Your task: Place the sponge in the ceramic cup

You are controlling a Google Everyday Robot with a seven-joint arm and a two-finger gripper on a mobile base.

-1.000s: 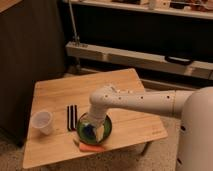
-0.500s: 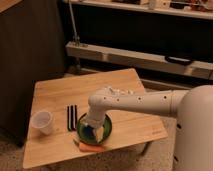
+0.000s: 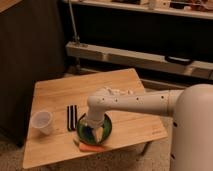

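Surface point(image 3: 55, 95) of pale wood, a small square table top seen from above and at an angle. Far left, near the front edge: the ceramic cup point(image 3: 42, 122), whitish, upright, mouth open, standing alone and well apart from the rest. Next to the right: two thin black sticks point(image 3: 71, 117), lying side by side and pointing away from the front edge, just beside the left rim of the green bowl point(image 3: 108, 131).

The bowl sits near the front middle of the surface. The gripper point(image 3: 93, 131) is lowered into it from above, its jaws spread wide. The sponge point(image 3: 88, 132), a bit of blue, shows inside the bowl right at the fingertips; whether they touch it cannot be told. It is not in the cup.

Just in front of the bowl, by the table edge, lies an orange carrot-like stick point(image 3: 91, 148), flat.

Further right, the white arm point(image 3: 135, 102) reaches across the surface from the robot's rounded white body point(image 3: 192, 130), which fills the lower right corner. Behind, a low shelf point(image 3: 140, 57) runs along a dark wall.
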